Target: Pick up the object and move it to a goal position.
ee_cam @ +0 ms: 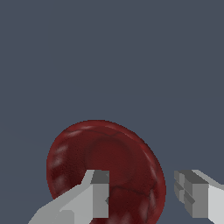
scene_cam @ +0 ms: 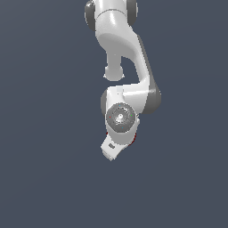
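- Wrist view: the small dark red round bowl [ee_cam: 106, 168] sits on the flat grey floor [ee_cam: 109, 52] right under the grey two-finger gripper [ee_cam: 144, 197].
- Jaws stand apart, nothing clamped; one finger [ee_cam: 94, 194] overlaps the bowl's inside, the other hangs just outside its rim.
- So the rim lies between the jaws.
- Exterior view: the white arm [scene_cam: 122, 49] hides nearly all of the bowl; only a red sliver peeks out.

**Bowl mostly hidden behind the arm**

In the exterior view the arm [scene_cam: 129, 95] covers the bowl [scene_cam: 134, 140], leaving thin red slivers. In the wrist view the picture's edge cuts off the bowl's lower rim, and one finger [ee_cam: 94, 194] overlaps it.
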`<action>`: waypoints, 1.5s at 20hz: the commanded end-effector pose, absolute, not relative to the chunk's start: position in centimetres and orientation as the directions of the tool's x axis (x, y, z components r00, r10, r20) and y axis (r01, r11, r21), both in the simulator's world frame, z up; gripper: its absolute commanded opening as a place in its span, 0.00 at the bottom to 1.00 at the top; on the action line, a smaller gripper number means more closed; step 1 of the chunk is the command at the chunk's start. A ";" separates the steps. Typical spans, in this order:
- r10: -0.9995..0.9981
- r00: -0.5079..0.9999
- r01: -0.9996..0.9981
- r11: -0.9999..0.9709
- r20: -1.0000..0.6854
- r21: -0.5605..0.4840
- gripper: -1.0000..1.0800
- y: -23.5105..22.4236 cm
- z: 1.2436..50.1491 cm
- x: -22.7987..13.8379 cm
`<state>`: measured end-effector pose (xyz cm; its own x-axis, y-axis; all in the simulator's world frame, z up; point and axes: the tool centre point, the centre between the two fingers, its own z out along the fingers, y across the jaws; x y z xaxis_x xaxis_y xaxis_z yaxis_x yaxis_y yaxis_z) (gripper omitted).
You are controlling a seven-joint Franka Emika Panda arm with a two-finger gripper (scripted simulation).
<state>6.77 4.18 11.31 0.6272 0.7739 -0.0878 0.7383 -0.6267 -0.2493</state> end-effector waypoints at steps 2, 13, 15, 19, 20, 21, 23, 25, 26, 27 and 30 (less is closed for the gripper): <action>0.828 0.557 0.783 -0.551 -0.071 -0.289 0.62 4.2 10.4 7.0; 0.940 0.339 0.867 -0.303 0.023 -0.396 0.62 3.7 7.6 7.4; 0.950 0.308 0.873 -0.266 0.041 -0.409 0.62 3.6 7.2 7.4; 0.963 0.259 0.881 -0.205 0.073 -0.427 0.62 3.4 6.6 7.3; 0.965 0.250 0.882 -0.193 0.080 -0.430 0.62 3.4 6.5 7.3; 0.967 0.241 0.883 -0.182 0.086 -0.433 0.62 3.3 6.3 7.3; 0.969 0.227 0.884 -0.164 0.096 -0.437 0.62 3.2 6.2 7.3; 0.971 0.217 0.885 -0.151 0.103 -0.441 0.62 3.2 6.0 7.3; 0.971 0.214 0.885 -0.147 0.105 -0.442 0.62 3.2 6.0 7.3; 0.972 0.211 0.885 -0.144 0.107 -0.442 0.62 3.2 6.0 7.3; 0.971 0.213 0.885 -0.145 0.106 -0.442 0.62 3.1 5.9 7.2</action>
<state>7.24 3.14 5.93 0.2129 0.9713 0.1061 0.8848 -0.1456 -0.4427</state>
